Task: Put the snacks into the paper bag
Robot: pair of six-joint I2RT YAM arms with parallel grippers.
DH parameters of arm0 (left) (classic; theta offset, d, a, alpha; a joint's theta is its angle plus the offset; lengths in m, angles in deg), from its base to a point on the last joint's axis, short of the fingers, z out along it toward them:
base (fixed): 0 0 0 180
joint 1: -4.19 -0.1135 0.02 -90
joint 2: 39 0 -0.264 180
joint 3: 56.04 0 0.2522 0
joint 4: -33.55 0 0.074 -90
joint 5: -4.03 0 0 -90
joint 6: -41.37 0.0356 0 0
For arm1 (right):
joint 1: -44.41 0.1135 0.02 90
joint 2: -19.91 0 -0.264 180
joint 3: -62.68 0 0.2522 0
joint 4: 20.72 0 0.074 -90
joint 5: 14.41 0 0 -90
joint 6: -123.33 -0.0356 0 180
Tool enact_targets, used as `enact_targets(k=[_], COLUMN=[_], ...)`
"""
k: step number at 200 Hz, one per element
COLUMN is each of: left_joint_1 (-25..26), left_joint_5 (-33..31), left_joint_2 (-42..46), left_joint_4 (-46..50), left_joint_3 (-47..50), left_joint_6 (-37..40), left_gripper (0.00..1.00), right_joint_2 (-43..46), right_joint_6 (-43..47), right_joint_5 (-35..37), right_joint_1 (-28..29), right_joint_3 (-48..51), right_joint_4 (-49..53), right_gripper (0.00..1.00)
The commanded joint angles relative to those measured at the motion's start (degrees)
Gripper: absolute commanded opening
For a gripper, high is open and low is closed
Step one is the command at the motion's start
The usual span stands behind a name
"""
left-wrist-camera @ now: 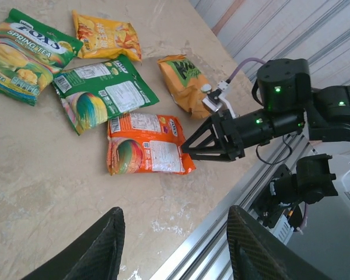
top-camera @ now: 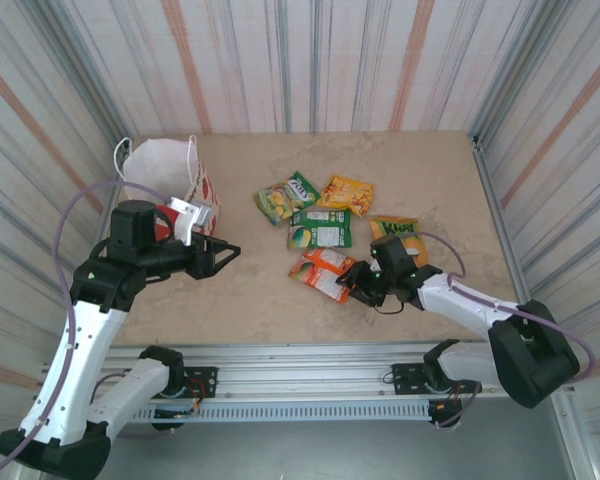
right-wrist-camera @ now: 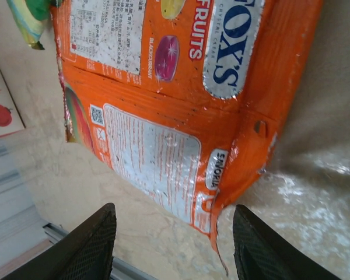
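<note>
Rail: an aluminium rail (top-camera: 300, 355) runs along the near edge of the table (top-camera: 240, 305), with both arm bases bolted to it.

Right gripper: the right gripper (top-camera: 352, 290) sits low over the near right part of the table and points left at the snacks. Its fingers (right-wrist-camera: 96, 245) are about half open and grasp nothing.

Orange packet: the orange packet (top-camera: 323, 272) is the nearest snack and lies flat with its printed back up. In the right wrist view its near corner (right-wrist-camera: 221, 192) lies in line with the gap between the spread fingers. I cannot tell whether it touches them.

Left gripper: the left gripper (top-camera: 225, 255) hangs above bare table left of the snacks, just right of the bag. Its fingers (left-wrist-camera: 102, 248) are released, with only tabletop between them.

Green packet: the green packet (top-camera: 320, 228) lies just behind the orange one, their edges close together.

Brown-orange packet: the brown-orange packet (top-camera: 398, 238) lies to the right of the green packet, beside the right arm's wrist.

Green-yellow packet: the green-yellow packet (top-camera: 285, 197) lies farther back on the left, its edge at the green packet's corner.

Yellow packet: the yellow packet (top-camera: 346, 191) lies farthest back, beside the green-yellow one.

Paper bag: the paper bag (top-camera: 165, 175) stands at the far left corner with its mouth open upward. The inside is white and the lower part red, and it stands well apart from the snacks.

Snacks' place: all five packets lie on the table, outside the bag.
</note>
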Motion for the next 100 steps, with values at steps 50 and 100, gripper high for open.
enact_targets(k=[50, 100], left_joint_1=[0.4, 0.6], left_joint_5=[0.5, 0.8], left_joint_2=[0.5, 0.4], left_joint_4=[-1.9, -1.9], left_joint_3=[1.0, 1.6], left_joint_6=[-1.1, -1.4], left_gripper=[0.5, 0.49], right_joint_2=[-7.3, -13.3], right_joint_6=[-4.0, -3.8], right_joint_5=[-1.0, -1.5], right_joint_1=[-0.2, 0.0], right_joint_3=[1.1, 1.3], right_joint_4=[-9.3, -13.1], right_gripper=[0.53, 0.49])
